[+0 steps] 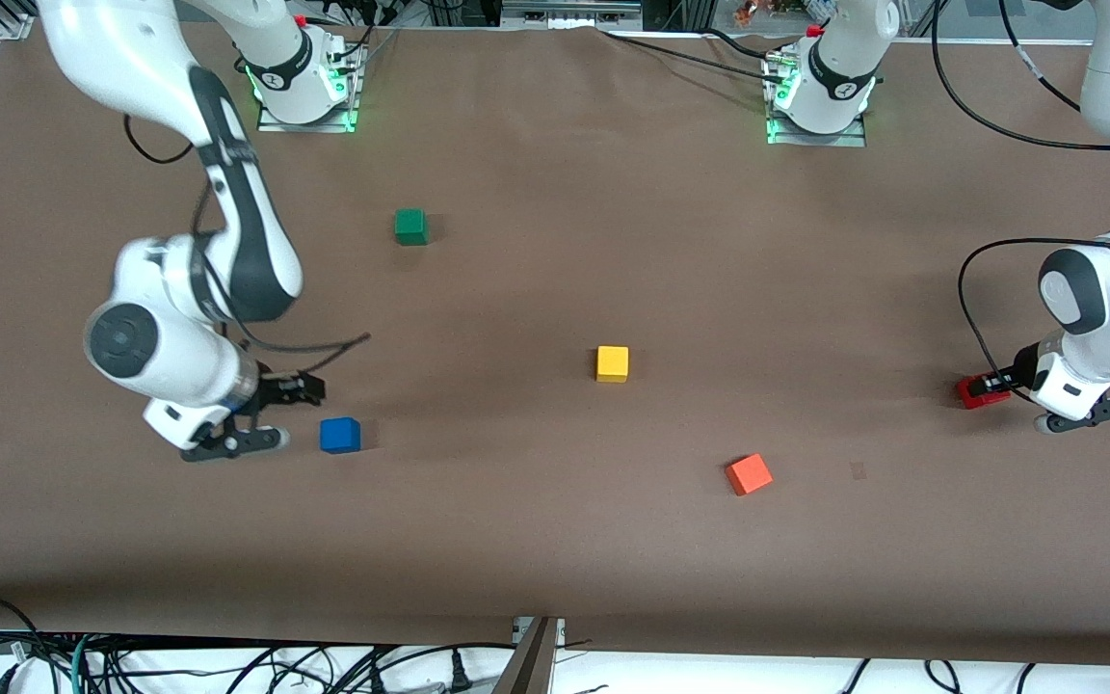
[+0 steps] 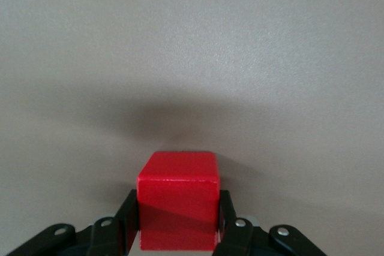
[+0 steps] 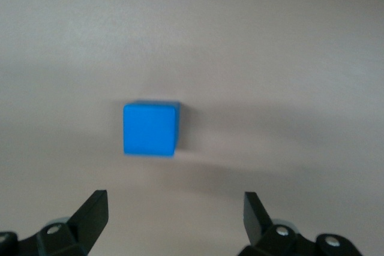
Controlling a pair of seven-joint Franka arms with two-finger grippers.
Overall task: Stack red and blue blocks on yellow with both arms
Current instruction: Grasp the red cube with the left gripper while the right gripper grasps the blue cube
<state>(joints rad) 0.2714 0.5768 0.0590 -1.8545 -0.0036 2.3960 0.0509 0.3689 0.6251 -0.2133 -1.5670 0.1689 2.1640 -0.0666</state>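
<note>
The yellow cube (image 1: 612, 363) sits alone at mid table. The red cube (image 1: 975, 393) is at the left arm's end of the table, and my left gripper (image 1: 991, 389) is shut on it. In the left wrist view the red cube (image 2: 178, 178) fills the gap between the black fingers (image 2: 229, 220) of the left gripper (image 2: 178, 211), low at the table. The blue cube (image 1: 340, 435) sits at the right arm's end. My right gripper (image 1: 312, 388) hangs open beside it. In the right wrist view the blue cube (image 3: 150, 128) lies ahead of the open right gripper (image 3: 174, 203), not between the fingers.
A green cube (image 1: 410, 226) sits farther from the front camera, toward the right arm's base (image 1: 303, 92). An orange cube (image 1: 749, 473) lies nearer to the camera than the yellow cube. The brown table's front edge (image 1: 555, 631) has cables below it.
</note>
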